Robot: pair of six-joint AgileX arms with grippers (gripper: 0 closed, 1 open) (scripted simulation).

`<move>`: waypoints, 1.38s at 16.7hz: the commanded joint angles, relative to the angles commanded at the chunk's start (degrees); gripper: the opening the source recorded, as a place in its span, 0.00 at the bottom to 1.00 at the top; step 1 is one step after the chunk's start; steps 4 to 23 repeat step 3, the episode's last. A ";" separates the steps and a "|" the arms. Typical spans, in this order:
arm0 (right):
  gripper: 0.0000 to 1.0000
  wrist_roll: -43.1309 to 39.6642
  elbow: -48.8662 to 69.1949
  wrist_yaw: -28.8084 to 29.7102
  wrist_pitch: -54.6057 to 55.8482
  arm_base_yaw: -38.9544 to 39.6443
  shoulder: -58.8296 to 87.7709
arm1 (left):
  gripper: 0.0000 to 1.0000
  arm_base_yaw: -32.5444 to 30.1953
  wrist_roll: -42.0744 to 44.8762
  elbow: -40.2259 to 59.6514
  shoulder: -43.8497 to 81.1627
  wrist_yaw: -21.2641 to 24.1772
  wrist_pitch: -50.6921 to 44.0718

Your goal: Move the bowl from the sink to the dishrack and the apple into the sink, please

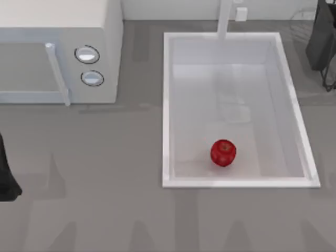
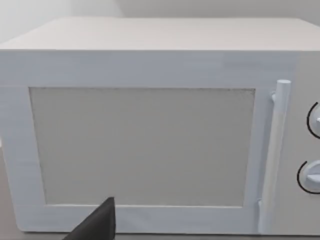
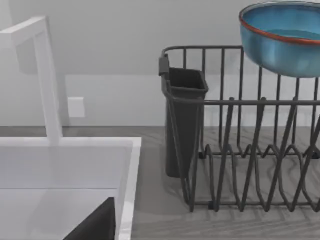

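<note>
My right claw's dark finger (image 3: 92,222) shows at the sink's right rim; whether it is apart or together I cannot tell. Just right of it stands the dark wire dishrack (image 3: 240,150) with the glossy blue-teal bowl (image 3: 282,37) propped high in its tines. The small red apple (image 1: 223,153) lies left and near, inside the white rectangular sink (image 1: 168,105). My left arm sits parked at the worktop's left edge.

A white microwave (image 1: 58,50) sits at the far left of the grey counter (image 1: 105,210). It has two round knobs (image 1: 87,54) and a long handle (image 1: 58,73). A small white wall plate (image 1: 241,13) is far back.
</note>
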 joint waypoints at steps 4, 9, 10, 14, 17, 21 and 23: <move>1.00 -0.02 -0.07 -0.30 -0.48 0.05 -1.22 | 1.00 0.00 0.00 0.00 0.00 0.00 0.00; 1.00 -0.02 -0.07 -0.30 -0.48 0.05 -1.22 | 1.00 0.00 0.00 0.00 0.00 0.00 0.00; 1.00 -0.02 -0.07 -0.30 -0.48 0.05 -1.22 | 1.00 0.00 0.00 0.00 0.00 0.00 0.00; 1.00 -0.02 -0.07 -0.30 -0.48 0.05 -1.22 | 1.00 0.00 0.00 0.00 0.00 0.00 0.00; 1.00 -0.02 -0.07 -0.30 -0.48 0.05 -1.22 | 1.00 0.00 0.00 0.00 0.00 0.00 0.00; 1.00 -0.02 -0.07 -0.30 -0.48 0.05 -1.22 | 1.00 0.00 0.00 0.00 0.00 0.00 0.00; 1.00 -0.02 -0.07 -0.30 -0.48 0.05 -1.22 | 1.00 0.00 0.00 0.00 0.00 0.00 0.00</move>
